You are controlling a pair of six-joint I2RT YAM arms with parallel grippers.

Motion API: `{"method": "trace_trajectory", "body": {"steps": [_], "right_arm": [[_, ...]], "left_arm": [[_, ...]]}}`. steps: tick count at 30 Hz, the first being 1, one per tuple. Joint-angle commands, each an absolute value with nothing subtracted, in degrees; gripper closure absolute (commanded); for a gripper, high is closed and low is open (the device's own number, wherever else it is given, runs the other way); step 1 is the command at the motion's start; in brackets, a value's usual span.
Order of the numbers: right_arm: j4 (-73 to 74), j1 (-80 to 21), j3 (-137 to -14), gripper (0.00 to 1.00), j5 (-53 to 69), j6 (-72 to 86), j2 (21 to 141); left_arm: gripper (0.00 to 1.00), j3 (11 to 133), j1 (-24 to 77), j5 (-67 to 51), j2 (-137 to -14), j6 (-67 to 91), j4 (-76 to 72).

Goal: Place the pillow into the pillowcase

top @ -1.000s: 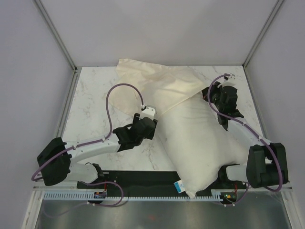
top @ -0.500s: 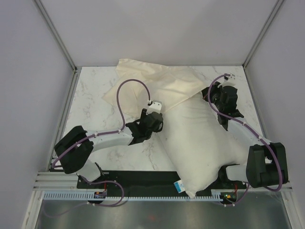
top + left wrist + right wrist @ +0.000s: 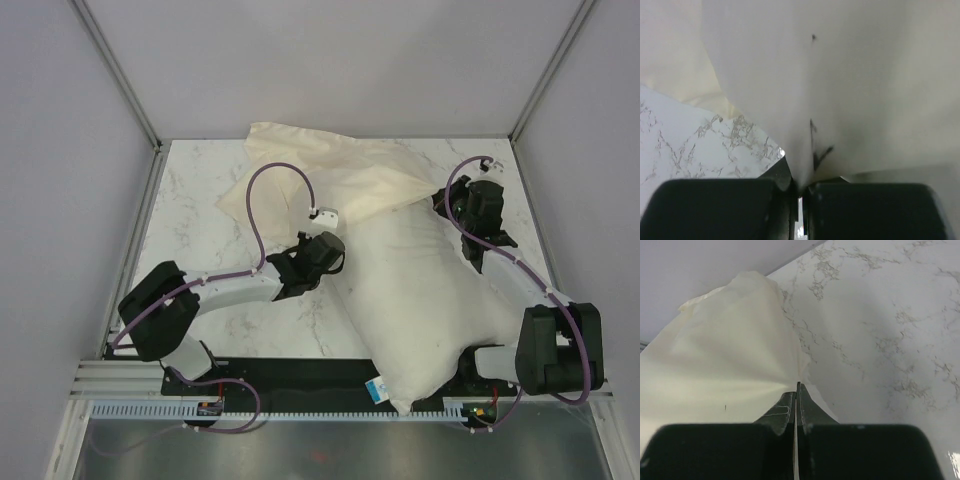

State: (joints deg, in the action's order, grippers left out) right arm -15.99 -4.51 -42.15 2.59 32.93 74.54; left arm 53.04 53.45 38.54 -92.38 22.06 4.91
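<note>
Just now the left gripper (image 3: 799,186) moved in and clamped fully shut on a thin fold, apparently the pillowcase (image 3: 330,175) mouth; the right gripper (image 3: 797,390) stayed pinched on the case's other corner. The pillow (image 3: 420,290) lay between the two grippers, its far end under the case; with both sides gripped, pulling it over looked ready to start.

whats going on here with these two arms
Two robot arms are working a pillow into a pillowcase on a marble table. The left gripper and the right gripper are each shut on a pinch of thin cloth, apparently the pillowcase's edge, one on either side of the pillow. The case covers only the pillow's far end; most of it lies bare.
</note>
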Motion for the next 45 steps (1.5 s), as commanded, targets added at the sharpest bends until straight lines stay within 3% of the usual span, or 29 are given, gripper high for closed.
{"method": "trace_trajectory", "body": {"steps": [1,10,17,25,28,33,41,45], "right_arm": [[-9.5,-0.37,-42.98,1.0,-1.31,37.08,71.28],[-0.1,9.39,-33.85,1.0,-6.85,40.52,57.93],[9.84,15.72,-30.33,1.0,-9.14,41.92,50.28],[10.72,24.59,-28.39,1.0,2.02,40.25,53.01],[11.25,27.33,-25.58,1.0,2.37,40.96,47.21],[15.2,29.7,-26.1,1.0,4.38,40.34,43.86],[17.67,32.08,-24.17,1.0,5.97,38.41,38.5],[17.58,32.08,-24.61,1.0,7.38,38.15,40.6]], "left_arm": [[0.98,50.72,58.69,39.72,-85.7,25.66,5.54],[0.98,53.78,85.31,55.01,-82.44,36.53,18.0],[0.98,58.27,95.26,57.75,-88.06,50.08,31.2],[0.98,63.17,104.23,57.3,-95.88,63.87,37.61],[0.98,71.93,108.8,60.81,-101.76,72.19,49.0],[0.98,89.89,114.08,64.78,-116.94,100.15,88.06],[0.98,85.18,115.84,60.74,-113.13,103.1,83.69],[0.98,76.04,114.79,58.72,-104.96,88.97,64.11]]}}
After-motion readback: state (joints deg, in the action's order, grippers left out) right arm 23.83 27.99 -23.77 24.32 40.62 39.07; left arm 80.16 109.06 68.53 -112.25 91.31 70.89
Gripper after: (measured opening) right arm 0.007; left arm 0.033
